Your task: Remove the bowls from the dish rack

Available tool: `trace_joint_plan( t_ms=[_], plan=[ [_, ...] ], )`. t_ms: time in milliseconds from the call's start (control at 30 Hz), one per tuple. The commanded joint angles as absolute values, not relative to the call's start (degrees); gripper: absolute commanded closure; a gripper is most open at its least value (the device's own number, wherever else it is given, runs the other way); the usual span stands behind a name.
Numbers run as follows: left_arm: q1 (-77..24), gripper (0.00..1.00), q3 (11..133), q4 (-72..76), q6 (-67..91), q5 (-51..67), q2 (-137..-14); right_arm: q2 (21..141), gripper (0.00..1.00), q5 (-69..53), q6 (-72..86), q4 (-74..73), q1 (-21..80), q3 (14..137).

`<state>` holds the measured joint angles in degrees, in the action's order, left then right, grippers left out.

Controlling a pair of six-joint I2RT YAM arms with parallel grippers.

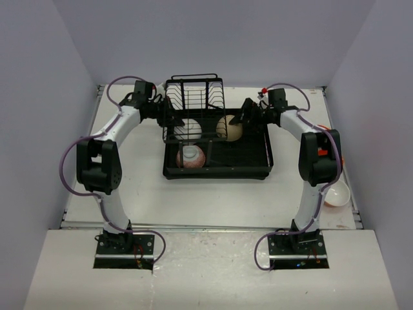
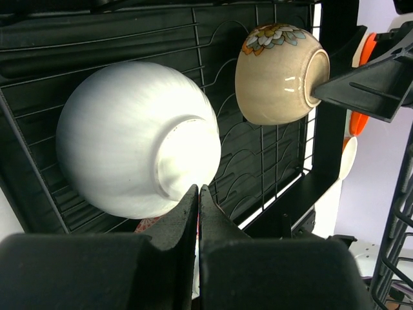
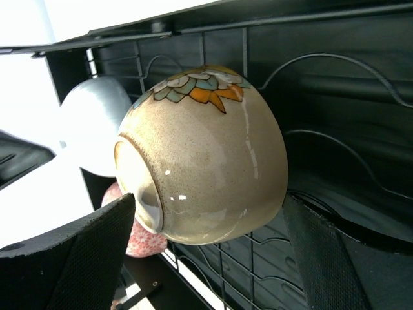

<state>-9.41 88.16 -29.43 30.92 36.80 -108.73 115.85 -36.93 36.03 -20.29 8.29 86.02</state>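
Right gripper [image 3: 211, 216] jaws stand wide, 1 finger each side of the tan bowl [image 3: 213, 161] tipped in the rack [image 1: 219, 173], ready to clamp it. Left gripper [image 2: 199, 191], pinched closed and empty, noses the white bowl [image 2: 129, 135] at the rack's left, perhaps steadying it.
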Motion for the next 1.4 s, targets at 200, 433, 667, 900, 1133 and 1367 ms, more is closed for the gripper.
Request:
trace_joint_plan(
  t_ms=[200,433,667,900,1133,1367],
  plan=[
    [-10.0,1.00,90.4,-27.9,28.5,39.9,-109.7,114.2,0.06,-44.6,40.4,-7.3,7.8,83.2],
    [-10.0,1.00,90.6,-28.0,28.2,40.0,-109.9,112.4,0.07,-44.5,41.5,-4.5,7.8,83.0],
    [-10.1,1.00,91.0,-28.4,27.9,40.0,-110.6,110.0,0.08,-45.4,43.2,-2.0,7.8,81.7],
    [-10.1,1.00,91.0,-28.5,28.0,40.0,-111.1,106.8,0.09,-45.0,42.5,-2.6,7.9,81.8],
    [-10.1,1.00,91.0,-28.0,28.2,40.1,-111.6,106.7,0.09,-45.9,42.8,-2.9,7.9,82.2],
    [-10.1,1.00,91.1,-28.2,28.1,40.0,-111.4,109.5,0.09,-47.5,45.3,-0.4,8.0,81.6]
  ],
)
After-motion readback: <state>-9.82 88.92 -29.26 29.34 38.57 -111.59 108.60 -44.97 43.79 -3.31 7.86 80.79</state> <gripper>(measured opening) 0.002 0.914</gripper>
